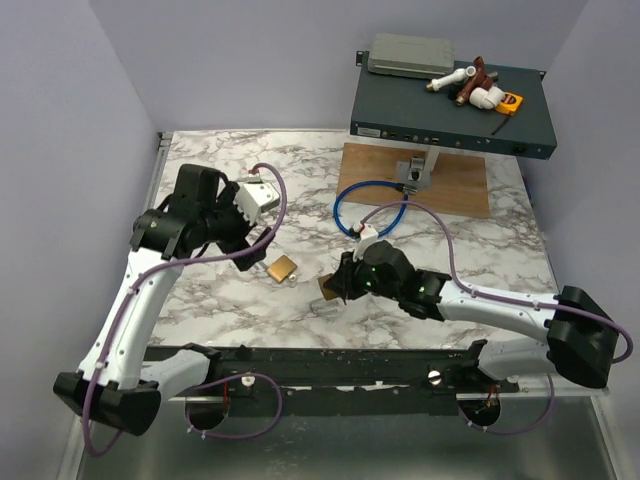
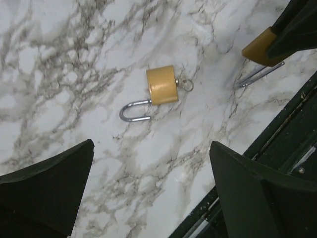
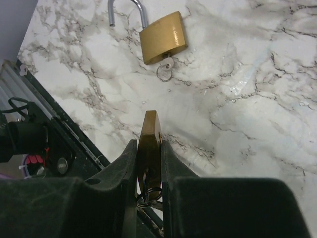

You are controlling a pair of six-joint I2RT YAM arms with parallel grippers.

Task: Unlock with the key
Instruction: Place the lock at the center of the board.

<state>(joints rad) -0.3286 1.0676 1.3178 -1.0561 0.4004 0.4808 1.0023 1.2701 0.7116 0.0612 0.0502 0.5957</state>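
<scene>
A brass padlock (image 2: 162, 85) lies flat on the marble table, its silver shackle (image 2: 133, 111) swung open. The small silvery key (image 2: 185, 83) sticks out of its base with a tiny ring; the right wrist view shows the same key (image 3: 167, 64) below that padlock (image 3: 163, 37). My left gripper (image 2: 151, 144) hovers open above bare marble just short of it, holding nothing. My right gripper (image 3: 148, 144) is shut on a second brass padlock (image 3: 149, 134), held edge-up, with a dark wire ring (image 3: 148, 196) hanging under it. From above, the lying padlock (image 1: 282, 268) sits between left gripper (image 1: 258, 248) and right gripper (image 1: 333, 287).
A blue cable loop (image 1: 370, 205) lies behind the right arm, by a wooden board (image 1: 455, 185) with a grey fixture. A dark equipment box (image 1: 450, 105) with pipe fittings stands at the back right. A black rail (image 1: 330, 362) runs along the table's near edge.
</scene>
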